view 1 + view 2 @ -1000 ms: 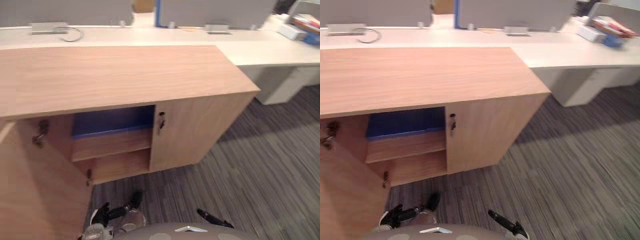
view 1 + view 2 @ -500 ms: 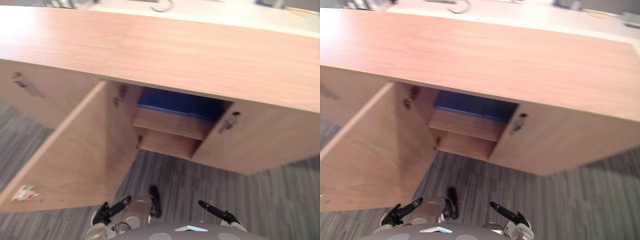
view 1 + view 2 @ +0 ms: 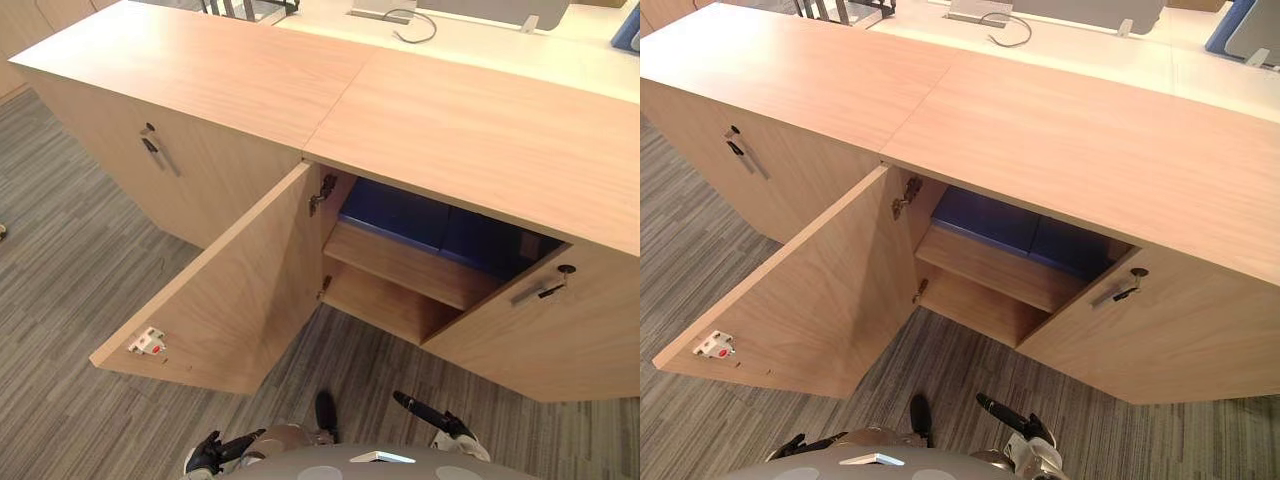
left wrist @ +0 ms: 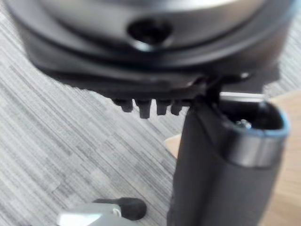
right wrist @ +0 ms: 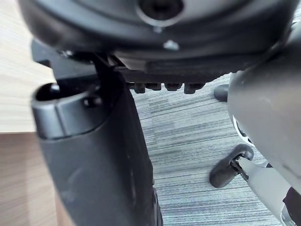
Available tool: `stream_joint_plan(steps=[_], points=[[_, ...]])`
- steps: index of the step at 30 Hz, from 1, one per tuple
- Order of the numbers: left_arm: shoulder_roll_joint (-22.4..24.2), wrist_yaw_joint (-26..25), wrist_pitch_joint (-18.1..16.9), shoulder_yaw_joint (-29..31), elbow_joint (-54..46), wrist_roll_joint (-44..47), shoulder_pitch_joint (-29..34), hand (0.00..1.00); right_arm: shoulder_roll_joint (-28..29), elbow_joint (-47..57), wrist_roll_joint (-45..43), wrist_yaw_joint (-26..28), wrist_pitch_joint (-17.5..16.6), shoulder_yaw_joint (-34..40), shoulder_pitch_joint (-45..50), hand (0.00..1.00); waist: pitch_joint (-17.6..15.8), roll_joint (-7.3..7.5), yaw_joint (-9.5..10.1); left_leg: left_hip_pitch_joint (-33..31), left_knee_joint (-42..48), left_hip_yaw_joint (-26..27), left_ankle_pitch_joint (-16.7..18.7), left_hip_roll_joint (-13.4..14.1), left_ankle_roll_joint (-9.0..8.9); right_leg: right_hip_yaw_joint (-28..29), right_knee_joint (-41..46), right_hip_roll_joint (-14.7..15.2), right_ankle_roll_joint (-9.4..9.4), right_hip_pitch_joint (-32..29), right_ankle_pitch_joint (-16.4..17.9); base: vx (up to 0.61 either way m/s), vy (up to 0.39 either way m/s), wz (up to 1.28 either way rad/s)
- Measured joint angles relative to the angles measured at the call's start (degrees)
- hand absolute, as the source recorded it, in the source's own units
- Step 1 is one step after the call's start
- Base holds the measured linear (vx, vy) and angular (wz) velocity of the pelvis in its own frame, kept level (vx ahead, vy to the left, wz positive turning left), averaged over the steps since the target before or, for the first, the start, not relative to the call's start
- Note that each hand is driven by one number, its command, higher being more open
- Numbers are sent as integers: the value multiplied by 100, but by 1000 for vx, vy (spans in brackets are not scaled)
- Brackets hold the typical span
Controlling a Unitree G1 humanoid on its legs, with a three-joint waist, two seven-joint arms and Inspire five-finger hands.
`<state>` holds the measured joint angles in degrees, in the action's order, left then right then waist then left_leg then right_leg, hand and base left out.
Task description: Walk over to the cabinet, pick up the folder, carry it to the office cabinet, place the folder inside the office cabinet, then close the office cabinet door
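Observation:
A blue folder point(image 3: 440, 225) lies inside the wooden office cabinet point(image 3: 480, 130), on its upper shelf point(image 3: 400, 265). The cabinet's left door point(image 3: 220, 300) stands wide open, swung out over the carpet. Its right door point(image 3: 540, 340) is closed, with a key in the lock point(image 3: 560, 270). My left hand point(image 3: 215, 452) hangs low in front of the open door, empty, with its fingers relaxed; its thumb point(image 4: 221, 179) shows in the left wrist view. Below the closed door, my right hand point(image 3: 430, 415) also hangs open and empty, its thumb point(image 5: 94, 155) close in the right wrist view.
A second wooden cabinet point(image 3: 180, 70) with a closed door and handle point(image 3: 155, 152) adjoins on the left. A white desk point(image 3: 480, 45) with a cable point(image 3: 410, 22) runs behind both. Grey striped carpet point(image 3: 70, 270) lies all around the open door.
The whole picture has shifted, so the camera has moved and the cabinet now shows from further left. The door stays open, the folder stays on the shelf, and both hands stay low.

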<state>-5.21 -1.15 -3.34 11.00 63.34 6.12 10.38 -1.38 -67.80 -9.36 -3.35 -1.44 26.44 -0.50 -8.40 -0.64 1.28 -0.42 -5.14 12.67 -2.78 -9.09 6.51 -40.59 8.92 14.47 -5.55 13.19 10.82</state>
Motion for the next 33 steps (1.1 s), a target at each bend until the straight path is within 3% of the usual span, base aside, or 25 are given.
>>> stream_joint_plan(steps=[5,15,19,23,24,26,27,29,31,33], points=[[30,0,-3,11,26,-2,14,100,-1,-11,2,2,8,1,28,100,69,-45,5,24,-3,-45,-59,-1,-12,-9,-67,-43,-6,55,0,13,-98,5],[71,8,-13,142,35,-4,76,100,-24,-125,10,0,21,6,-12,100,65,19,12,133,-12,-48,-61,-16,-16,-13,-210,-84,8,223,61,12,-82,0],[67,12,-14,188,29,-18,86,100,-18,-127,45,1,79,6,-22,100,55,53,16,143,-12,-113,-5,-89,59,-80,-190,-57,10,267,58,65,-56,9],[52,5,-29,63,-35,-258,93,100,-57,-102,224,6,90,13,36,100,69,43,-10,112,-9,-632,93,-259,199,-262,409,126,103,234,108,116,-31,55],[-1,1,-34,-109,-43,-256,93,100,-57,-24,221,15,53,55,81,100,99,3,-2,152,20,-942,42,-253,282,320,1135,227,292,-81,127,153,11,80],[-68,-4,-32,-234,-66,-253,92,100,-20,83,223,29,52,43,80,100,110,59,1,161,27,-1230,-10,-234,278,1433,1634,119,385,-456,338,182,-1,94],[-117,-8,-43,-278,-91,-253,84,100,42,117,221,31,45,34,79,100,131,100,-7,153,29,-1578,-42,-219,234,2427,1800,-138,214,-783,598,175,-21,112],[-144,-6,-47,-325,-84,-248,75,100,55,100,211,40,71,40,92,100,180,141,-19,153,31,-1940,-75,-197,187,3378,1772,-448,-2,-1155,746,159,-28,115],[-166,-6,-48,-322,-45,-248,77,100,69,90,211,24,68,54,87,100,224,176,-10,149,30,-2318,-96,-196,155,3769,1447,-535,-127,-1445,708,175,-30,110],[-166,-7,-47,-261,-25,-233,106,100,75,-6,215,24,52,59,85,100,337,222,6,206,31,-2665,-101,-194,92,3727,945,-503,-236,-1508,595,170,-62,106]])
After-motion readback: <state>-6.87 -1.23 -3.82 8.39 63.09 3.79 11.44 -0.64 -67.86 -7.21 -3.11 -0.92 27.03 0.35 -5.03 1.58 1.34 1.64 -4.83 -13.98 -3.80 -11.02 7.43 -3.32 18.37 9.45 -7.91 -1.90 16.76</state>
